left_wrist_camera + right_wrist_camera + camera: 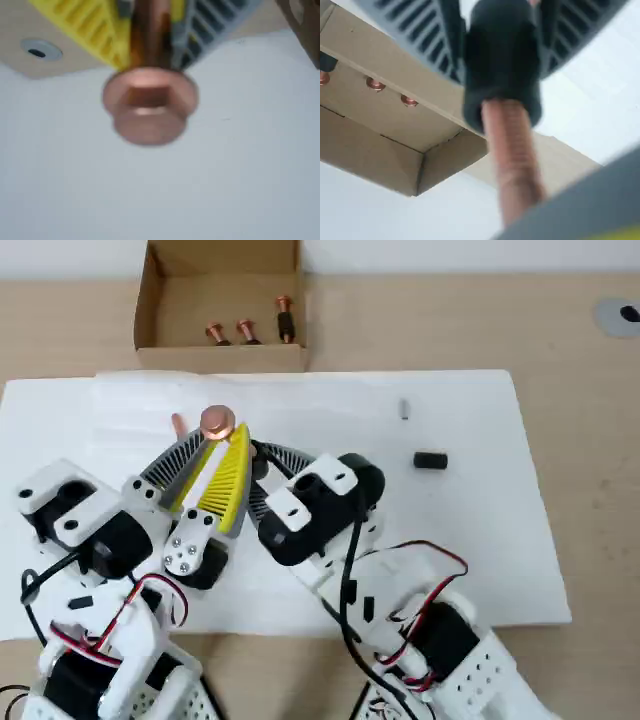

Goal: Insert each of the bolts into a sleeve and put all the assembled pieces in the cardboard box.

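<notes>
Above the worktop (560, 340), the left end effector (222, 445), clenched on a copper bolt (217, 423), meets the right end effector (502, 50), which grasps a black sleeve (502, 100) with the bolt's thread at its mouth. At 12 o'clock, the cardboard box (150, 300) holds three assembled pieces (248, 332). A spare sleeve (430, 461) lies at 3 o'clock.

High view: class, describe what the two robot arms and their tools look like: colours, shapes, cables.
The left arm and the right arm are white plastic shells around black motor blocks, with red, white and black cables looping along them. The left tool has one yellow ribbed finger and one grey finger; the right tool has dark grey ribbed fingers.
</notes>
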`<state>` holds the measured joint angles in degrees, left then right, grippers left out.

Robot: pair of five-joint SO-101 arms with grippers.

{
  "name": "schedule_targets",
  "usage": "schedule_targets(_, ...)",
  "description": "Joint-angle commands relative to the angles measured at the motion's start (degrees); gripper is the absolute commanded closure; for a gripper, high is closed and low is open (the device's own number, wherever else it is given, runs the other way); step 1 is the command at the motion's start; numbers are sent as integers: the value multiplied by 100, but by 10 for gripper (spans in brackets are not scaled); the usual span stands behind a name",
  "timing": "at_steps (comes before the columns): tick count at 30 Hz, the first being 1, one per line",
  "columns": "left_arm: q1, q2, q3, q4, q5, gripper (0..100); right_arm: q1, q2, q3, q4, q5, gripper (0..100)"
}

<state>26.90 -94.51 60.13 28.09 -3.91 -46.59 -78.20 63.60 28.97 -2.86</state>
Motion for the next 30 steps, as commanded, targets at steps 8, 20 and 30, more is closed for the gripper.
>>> schedule_targets(8,79,40,-53,202,-35,983,-57,-110,-22,-114,-26,988)
schedule_targets(20,79,804,-589,853,-9,978,-57,-145,-40,202,-26,988)
schedule_targets(30,44,866,-651,853,-9,907,-40,-145,-75,360,-26,988)
